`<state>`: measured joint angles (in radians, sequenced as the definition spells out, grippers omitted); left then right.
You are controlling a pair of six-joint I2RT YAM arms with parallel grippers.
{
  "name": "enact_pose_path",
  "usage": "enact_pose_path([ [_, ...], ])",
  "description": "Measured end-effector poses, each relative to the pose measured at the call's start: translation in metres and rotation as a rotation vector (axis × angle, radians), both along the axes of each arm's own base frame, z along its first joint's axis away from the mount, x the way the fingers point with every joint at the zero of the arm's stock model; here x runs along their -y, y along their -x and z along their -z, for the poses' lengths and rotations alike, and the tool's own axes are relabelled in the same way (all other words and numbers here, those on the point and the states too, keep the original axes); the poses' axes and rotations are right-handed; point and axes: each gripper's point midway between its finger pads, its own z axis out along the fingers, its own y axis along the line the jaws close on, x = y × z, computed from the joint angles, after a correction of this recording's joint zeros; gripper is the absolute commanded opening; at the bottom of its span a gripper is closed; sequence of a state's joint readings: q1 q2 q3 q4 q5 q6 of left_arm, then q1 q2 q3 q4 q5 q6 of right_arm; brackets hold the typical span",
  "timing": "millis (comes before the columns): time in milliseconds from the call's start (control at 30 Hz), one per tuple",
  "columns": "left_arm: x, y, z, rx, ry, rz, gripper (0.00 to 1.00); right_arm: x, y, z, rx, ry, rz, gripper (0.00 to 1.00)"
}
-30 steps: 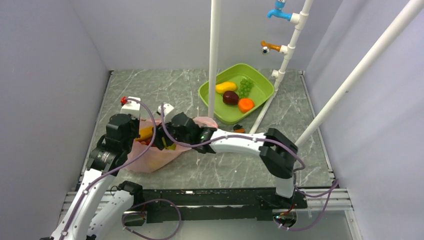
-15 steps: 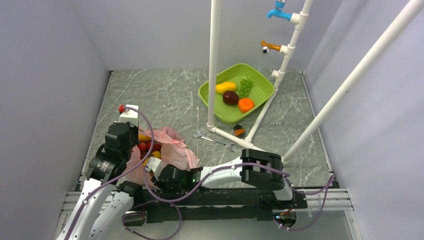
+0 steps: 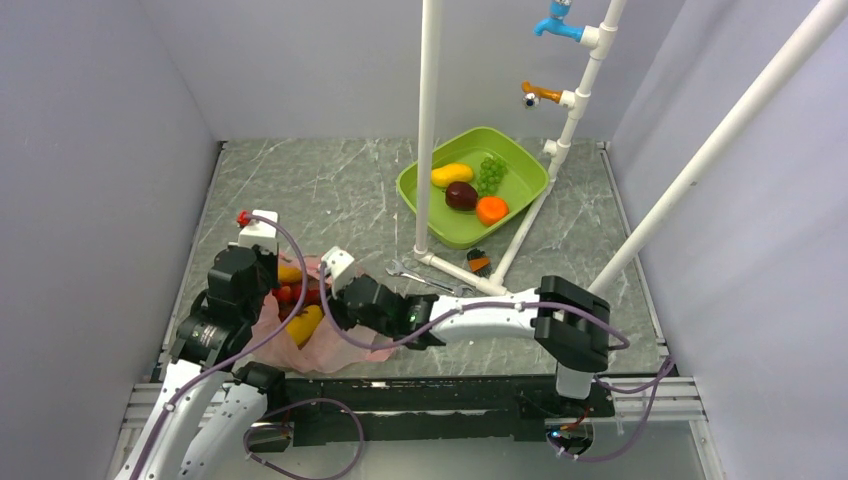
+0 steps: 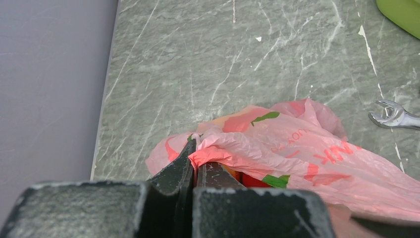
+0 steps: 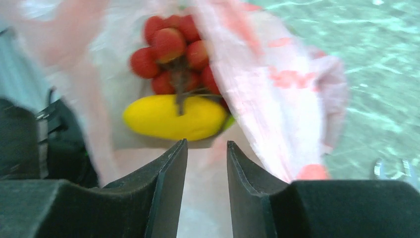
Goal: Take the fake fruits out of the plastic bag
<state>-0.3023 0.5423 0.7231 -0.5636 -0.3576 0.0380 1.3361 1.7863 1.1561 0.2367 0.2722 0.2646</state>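
The pink plastic bag (image 3: pixel 330 340) lies at the front left of the table, its mouth open toward the right arm. My left gripper (image 3: pixel 272 292) is shut on a fold of the bag's rim (image 4: pixel 218 151) and holds it up. My right gripper (image 5: pixel 207 145) is open and empty at the bag's mouth (image 3: pixel 328 310), just short of the fruit. Inside the bag lie a yellow mango (image 5: pixel 173 118) and, behind it, the red grape cluster (image 5: pixel 171 47); both also show from above (image 3: pixel 305 325). The pear and the apple are hidden.
A green tub (image 3: pixel 520 160) at the back right holds a yellow mango, green grapes, a maroon fruit and an orange fruit. White pipes (image 3: pixel 428 130) stand mid-table with a foot bar. A wrench (image 3: pixel 430 280) lies right of the bag. Walls close both sides.
My right arm swung from the table's front edge back to the bag's mouth. The bag has slumped and spread toward the front. My left gripper kept its hold on the rim.
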Motion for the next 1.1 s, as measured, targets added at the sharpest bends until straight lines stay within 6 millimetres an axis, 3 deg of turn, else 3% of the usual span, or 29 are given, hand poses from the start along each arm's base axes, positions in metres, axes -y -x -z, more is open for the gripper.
enact_pose_path([
  [67,0.001,0.0,0.0,0.002,0.002,0.004,0.0,0.009,-0.023,0.002,-0.005,0.004,0.056,0.4],
  [167,0.001,0.0,-0.001,0.007,0.004,0.005,0.0,0.024,-0.056,0.021,-0.037,0.032,0.127,0.4],
  [267,0.001,0.0,0.001,0.006,0.005,0.009,0.0,0.04,-0.071,0.041,-0.058,0.073,0.152,0.4],
  [400,0.002,0.0,0.002,0.003,0.004,0.013,0.0,0.03,-0.05,0.042,-0.067,0.099,0.085,0.4],
  [500,0.002,-0.001,0.001,0.009,0.005,0.013,0.0,-0.001,-0.019,0.023,-0.044,0.073,-0.007,0.49],
  [600,0.003,-0.001,-0.001,0.015,0.008,0.013,0.0,-0.03,0.01,0.003,-0.03,0.03,-0.085,0.49],
  [667,0.003,-0.002,-0.002,0.02,0.011,0.012,0.0,-0.047,0.02,-0.005,-0.027,0.008,-0.114,0.43],
  [700,0.003,-0.002,-0.002,0.021,0.012,0.011,0.0,-0.054,0.019,-0.006,-0.025,0.0,-0.115,0.33],
  [767,0.002,-0.001,-0.002,0.023,0.016,0.007,0.0,-0.062,0.012,-0.003,-0.019,0.003,-0.098,0.23],
  [967,0.002,-0.001,-0.002,0.023,0.015,0.008,0.0,-0.047,-0.011,0.046,-0.049,0.119,-0.013,0.12],
  [1100,0.002,-0.001,-0.002,0.023,0.015,0.008,0.0,-0.029,-0.019,0.064,-0.044,0.189,0.049,0.1],
])
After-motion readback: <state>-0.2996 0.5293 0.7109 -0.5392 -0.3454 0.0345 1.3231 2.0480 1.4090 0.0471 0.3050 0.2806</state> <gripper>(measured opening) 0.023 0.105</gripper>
